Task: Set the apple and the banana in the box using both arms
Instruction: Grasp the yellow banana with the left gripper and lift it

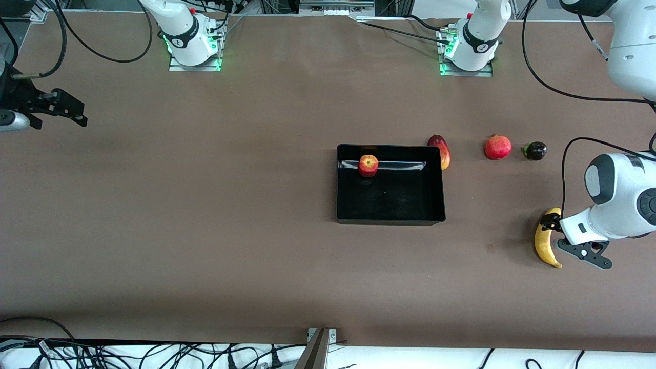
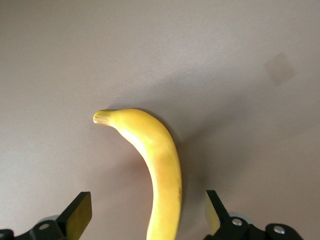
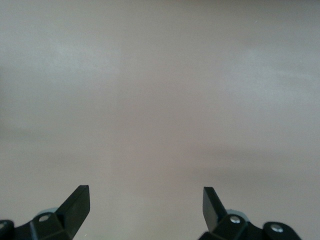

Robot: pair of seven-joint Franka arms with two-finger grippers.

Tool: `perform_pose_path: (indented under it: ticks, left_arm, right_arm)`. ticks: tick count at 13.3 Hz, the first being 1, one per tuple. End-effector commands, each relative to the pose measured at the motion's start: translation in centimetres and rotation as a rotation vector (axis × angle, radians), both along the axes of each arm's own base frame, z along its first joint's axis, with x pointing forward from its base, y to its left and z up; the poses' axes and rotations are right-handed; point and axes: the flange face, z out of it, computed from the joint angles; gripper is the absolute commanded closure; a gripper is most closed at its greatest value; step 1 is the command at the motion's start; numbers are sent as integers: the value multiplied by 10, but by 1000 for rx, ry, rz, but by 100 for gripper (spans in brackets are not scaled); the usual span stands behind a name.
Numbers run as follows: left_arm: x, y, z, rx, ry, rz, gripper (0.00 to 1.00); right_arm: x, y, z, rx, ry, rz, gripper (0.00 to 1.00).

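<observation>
My left gripper (image 2: pixel 145 212) hangs wide open astride the banana (image 1: pixel 545 245) (apple (image 1: pixel 368 165) sits in the box (image 1: pixel 340 205)); my right gripper (image 1: pixel 61 107) waits, open, at its table end.

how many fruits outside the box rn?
4. Red-yellow oval fruit touching the glossy black tray; round red crowned fruit and small dark fruit beside it; yellow banana under left gripper.

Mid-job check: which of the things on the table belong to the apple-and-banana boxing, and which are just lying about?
Job: small red-and-yellow apple, inside the glossy black plastic box; long yellow banana, between the open left gripper's fingers.

Lying about: elongated red-and-yellow fruit beside the box; round red fruit; small dark fruit.
</observation>
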Motion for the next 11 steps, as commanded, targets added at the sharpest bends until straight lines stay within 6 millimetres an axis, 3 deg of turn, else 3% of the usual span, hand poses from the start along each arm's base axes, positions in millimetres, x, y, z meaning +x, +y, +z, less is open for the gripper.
perform_pose_path:
  ticks: [1,4,6,9,10,11]
  left_arm:
    - [7,2,-9,-1,-19,-13,0]
    - [3,5,-43,-23,-50,32,0]
    - [1,1,-64,-39,-76,87,2]
    - [-8,-2,-73,-45,-62,157,26]
    - [-9,-2,-73,-46,-60,169,49]
    - [-10,-1,-73,-46,-60,176,64]
  right_arm:
    - [5,-5,4,2,17,3,0]
    - [10,5,8,2,34,14,0]
    - [19,-1,3,16,39,3,0]
    - [22,1,7,23,30,1,0]
    - [21,0,6,16,34,1,0]
    - [17,-1,5,15,62,-1,0]
